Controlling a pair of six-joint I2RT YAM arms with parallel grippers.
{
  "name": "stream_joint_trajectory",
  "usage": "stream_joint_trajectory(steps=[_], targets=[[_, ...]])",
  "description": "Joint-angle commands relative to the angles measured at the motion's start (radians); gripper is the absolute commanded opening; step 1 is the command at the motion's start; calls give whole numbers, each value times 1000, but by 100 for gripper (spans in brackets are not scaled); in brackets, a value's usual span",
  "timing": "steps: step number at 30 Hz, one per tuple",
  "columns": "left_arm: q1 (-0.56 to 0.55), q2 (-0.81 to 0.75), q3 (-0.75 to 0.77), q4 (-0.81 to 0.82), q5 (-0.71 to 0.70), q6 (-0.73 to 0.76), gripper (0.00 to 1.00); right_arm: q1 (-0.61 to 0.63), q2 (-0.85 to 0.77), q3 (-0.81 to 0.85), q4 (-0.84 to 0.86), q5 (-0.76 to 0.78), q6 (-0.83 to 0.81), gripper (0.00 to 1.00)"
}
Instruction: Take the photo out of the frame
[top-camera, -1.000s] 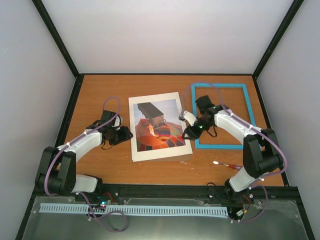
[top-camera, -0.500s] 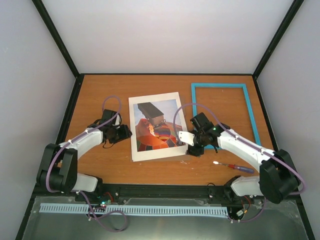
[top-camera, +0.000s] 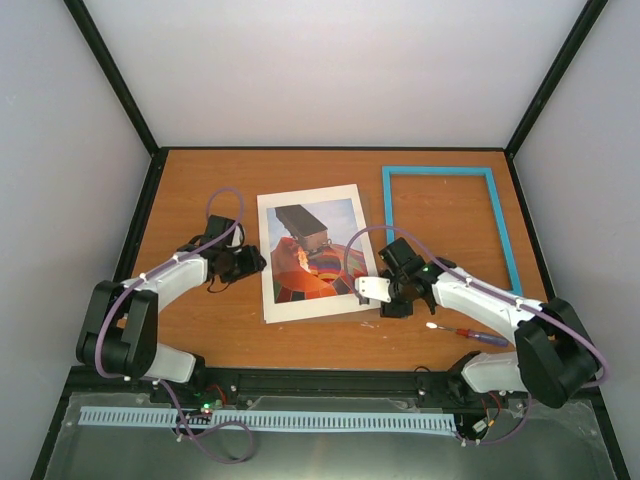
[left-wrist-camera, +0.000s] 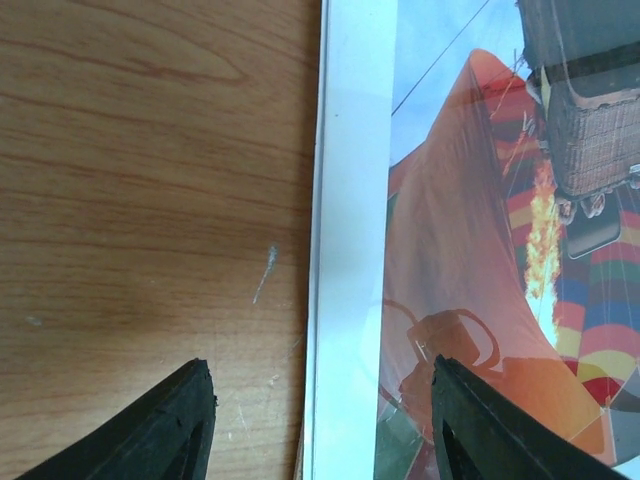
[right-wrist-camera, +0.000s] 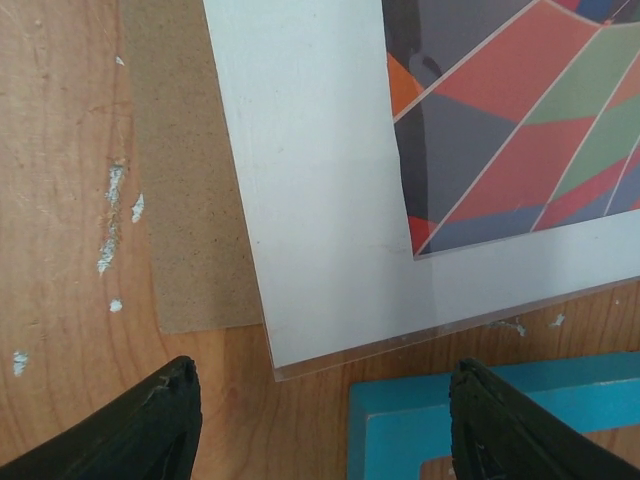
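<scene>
Top external view shows the left tool (top-camera: 246, 262) released at the left edge of the photo (top-camera: 310, 262), which lies flat on the surface (top-camera: 200, 330) left of the blue frame (top-camera: 440, 172), with the right tool (top-camera: 388, 298) released over its near right corner.

a robot lab cell: white walls (top-camera: 330, 70), black struts (top-camera: 113, 78) (wooden table (top-camera: 300, 345)).

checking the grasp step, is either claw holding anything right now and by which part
Nothing is held. The left claw stands open over the photo's edge; the right claw stands open over its corner, beside the frame.
</scene>
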Motion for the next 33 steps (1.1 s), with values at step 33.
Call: stream_joint_trajectory(steps=[33], targets=[[-6,10,-3,52,29,-12,60,31,117,-6,174,144,15,60]])
